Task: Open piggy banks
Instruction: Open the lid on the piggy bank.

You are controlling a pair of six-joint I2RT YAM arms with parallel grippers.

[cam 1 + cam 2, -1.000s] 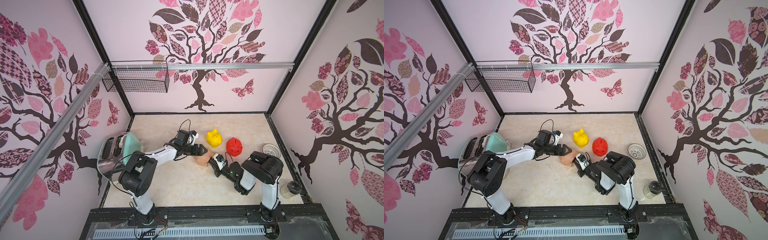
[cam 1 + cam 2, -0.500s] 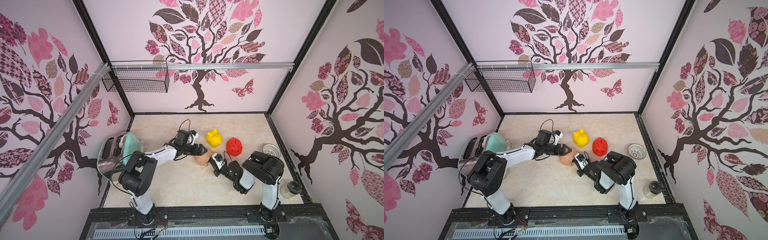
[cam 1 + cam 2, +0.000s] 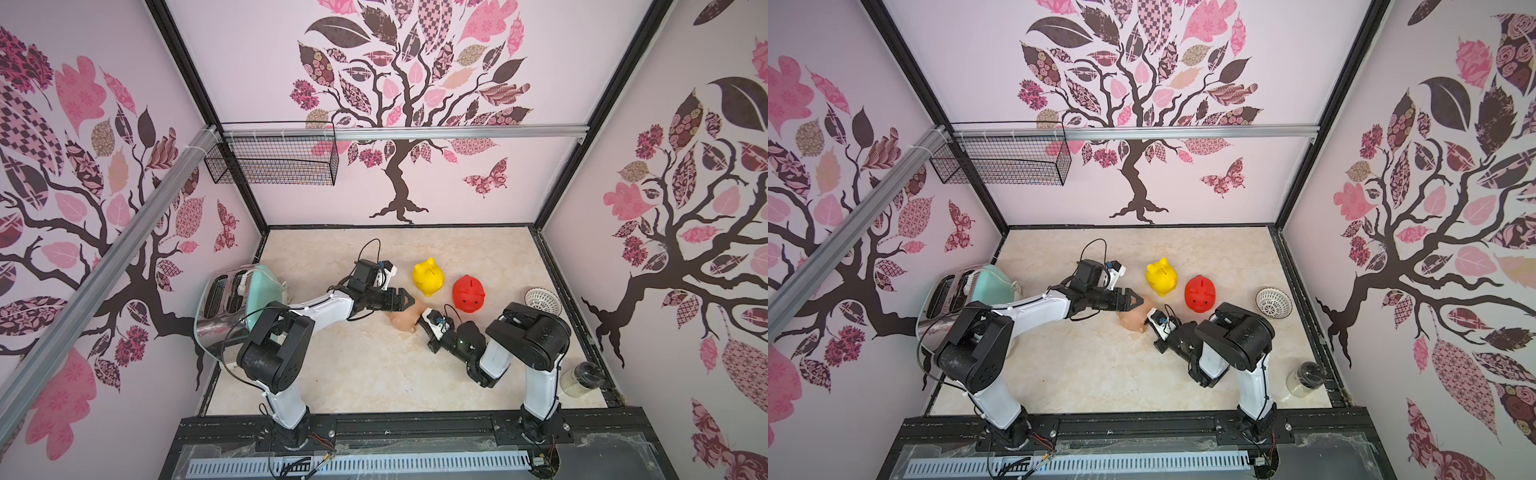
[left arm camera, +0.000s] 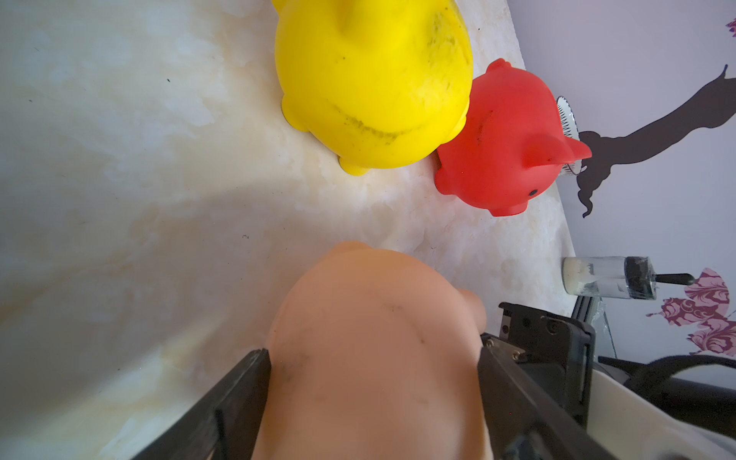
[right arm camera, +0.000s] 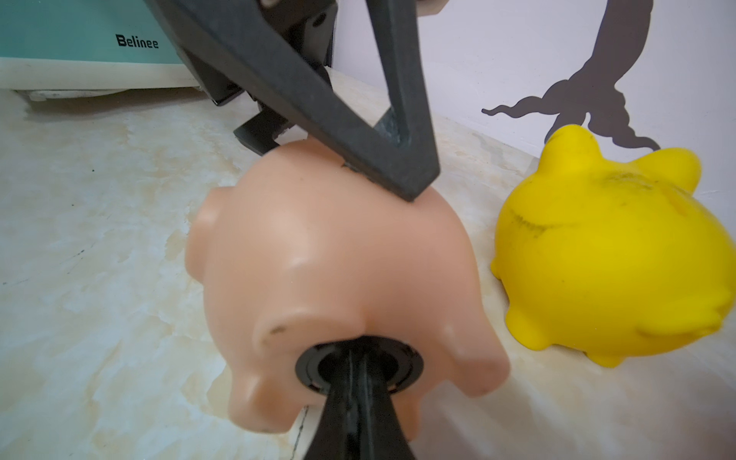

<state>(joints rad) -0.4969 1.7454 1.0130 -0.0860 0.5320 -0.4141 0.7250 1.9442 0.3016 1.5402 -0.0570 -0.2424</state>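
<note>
A peach-tan piggy bank (image 3: pixel 404 321) (image 3: pixel 1133 319) lies tipped on the table, its belly turned toward my right arm. My left gripper (image 4: pixel 374 352) is shut on it, with one finger on each flank. In the right wrist view, the upper left finger (image 5: pixel 358 139) presses on the peach pig (image 5: pixel 326 255). My right gripper (image 5: pixel 354 354) is shut. Its joined tips sit inside the hollow of the black belly plug (image 5: pixel 308 368), and whether they pinch anything there is hidden. The yellow piggy bank (image 3: pixel 428 276) and the red piggy bank (image 3: pixel 468 293) stand upright just behind.
A mint-green toaster (image 3: pixel 232 299) stands at the left wall. A white lattice bowl (image 3: pixel 542 300) sits at the right edge, with a jar (image 3: pixel 582 378) nearer the front right corner. A wire basket (image 3: pixel 274 160) hangs on the back rail.
My right gripper's jaws have closed, with their tips at the peach pig's belly plug. The left gripper and the pig have stayed in place.
</note>
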